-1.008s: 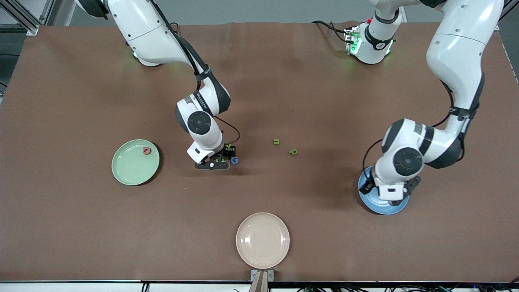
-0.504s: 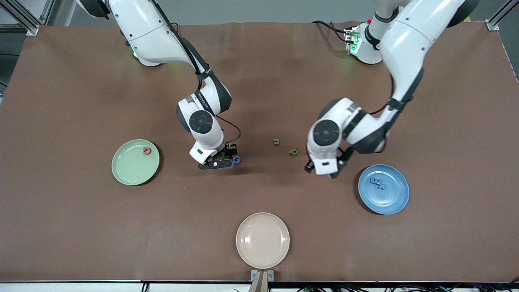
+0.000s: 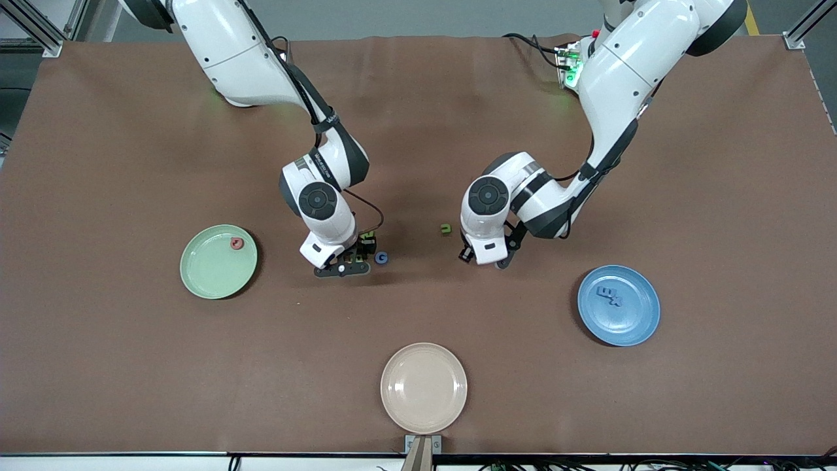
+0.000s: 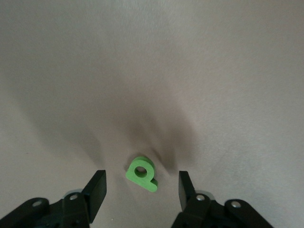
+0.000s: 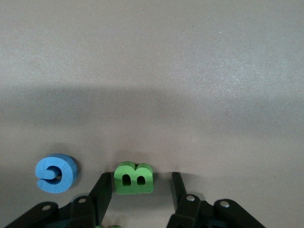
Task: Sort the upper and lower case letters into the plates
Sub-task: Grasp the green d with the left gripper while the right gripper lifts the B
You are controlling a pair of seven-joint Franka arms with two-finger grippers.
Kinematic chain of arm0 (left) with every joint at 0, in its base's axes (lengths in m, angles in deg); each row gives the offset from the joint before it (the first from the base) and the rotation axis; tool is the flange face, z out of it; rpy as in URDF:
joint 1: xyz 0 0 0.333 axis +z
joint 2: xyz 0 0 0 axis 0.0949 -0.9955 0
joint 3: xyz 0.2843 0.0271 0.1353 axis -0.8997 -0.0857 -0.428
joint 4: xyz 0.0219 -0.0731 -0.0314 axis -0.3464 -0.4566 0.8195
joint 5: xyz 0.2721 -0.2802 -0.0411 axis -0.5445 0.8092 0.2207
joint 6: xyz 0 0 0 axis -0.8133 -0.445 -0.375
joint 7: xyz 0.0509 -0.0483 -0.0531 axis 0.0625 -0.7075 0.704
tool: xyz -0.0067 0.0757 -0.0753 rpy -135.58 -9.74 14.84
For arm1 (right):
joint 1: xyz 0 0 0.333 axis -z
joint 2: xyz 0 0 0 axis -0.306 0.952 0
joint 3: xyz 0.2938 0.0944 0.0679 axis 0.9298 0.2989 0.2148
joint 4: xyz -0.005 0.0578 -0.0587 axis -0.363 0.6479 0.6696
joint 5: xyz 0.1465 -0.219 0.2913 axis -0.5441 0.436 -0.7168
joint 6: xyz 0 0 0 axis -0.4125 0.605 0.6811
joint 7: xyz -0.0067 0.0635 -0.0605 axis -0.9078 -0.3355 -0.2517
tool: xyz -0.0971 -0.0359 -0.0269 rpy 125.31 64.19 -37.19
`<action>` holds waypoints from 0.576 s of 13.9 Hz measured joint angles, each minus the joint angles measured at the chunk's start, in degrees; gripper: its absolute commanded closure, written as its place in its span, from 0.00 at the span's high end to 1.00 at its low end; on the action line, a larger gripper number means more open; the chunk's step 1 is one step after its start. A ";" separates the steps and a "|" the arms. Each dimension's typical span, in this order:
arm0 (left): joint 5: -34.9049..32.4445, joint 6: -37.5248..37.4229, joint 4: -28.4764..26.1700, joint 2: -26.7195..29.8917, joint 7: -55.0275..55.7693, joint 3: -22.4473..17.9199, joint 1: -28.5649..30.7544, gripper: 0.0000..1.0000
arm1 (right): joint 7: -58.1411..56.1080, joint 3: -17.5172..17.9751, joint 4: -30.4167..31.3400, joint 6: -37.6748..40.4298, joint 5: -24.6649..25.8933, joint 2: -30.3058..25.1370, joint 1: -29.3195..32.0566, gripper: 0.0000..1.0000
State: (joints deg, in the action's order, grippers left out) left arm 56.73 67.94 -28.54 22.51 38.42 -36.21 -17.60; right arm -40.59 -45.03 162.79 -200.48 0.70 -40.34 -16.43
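So that each can be pinched and carried to the green plate (image 3: 218, 261) at nine o'clock or the blue plate (image 3: 618, 305) at four, a green "p" (image 4: 141, 173) is straddled by the spread left gripper (image 4: 141, 187) and a green "B" (image 5: 134, 178) by the spread right gripper (image 5: 138, 190).

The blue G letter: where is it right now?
The blue G lies on the table mid-table, just beside the right gripper, toward the left arm's end from it.

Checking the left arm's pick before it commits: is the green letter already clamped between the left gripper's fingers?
No: in the left wrist view the green letter lies on the table with clear gaps to both fingers of the left gripper.
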 measured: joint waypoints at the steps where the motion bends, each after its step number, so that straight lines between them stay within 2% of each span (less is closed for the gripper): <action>1: -0.02 0.92 -0.69 0.00 0.03 -0.04 0.08 0.63 | 0.01 -0.01 -0.09 -0.03 -0.01 0.00 0.03 0.35; 2: -0.02 1.67 -1.15 0.00 0.03 -0.05 0.13 0.61 | 0.01 -0.05 -0.13 -0.03 0.00 -0.01 0.08 0.15; 3: -0.02 2.10 -1.40 0.00 0.04 -0.05 0.15 0.58 | 0.01 -0.10 -0.29 -0.03 0.00 -0.03 0.22 0.01; 8: -0.02 2.68 -1.79 -0.02 0.04 -0.19 0.17 0.52 | -0.04 -0.13 -0.51 0.17 -0.04 0.01 1.39 0.00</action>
State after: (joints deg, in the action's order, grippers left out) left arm 56.71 70.62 -30.32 22.50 38.47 -36.40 -17.42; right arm -40.63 -45.16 162.28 -200.31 0.65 -40.33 -15.03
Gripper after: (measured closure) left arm 0.454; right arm 0.652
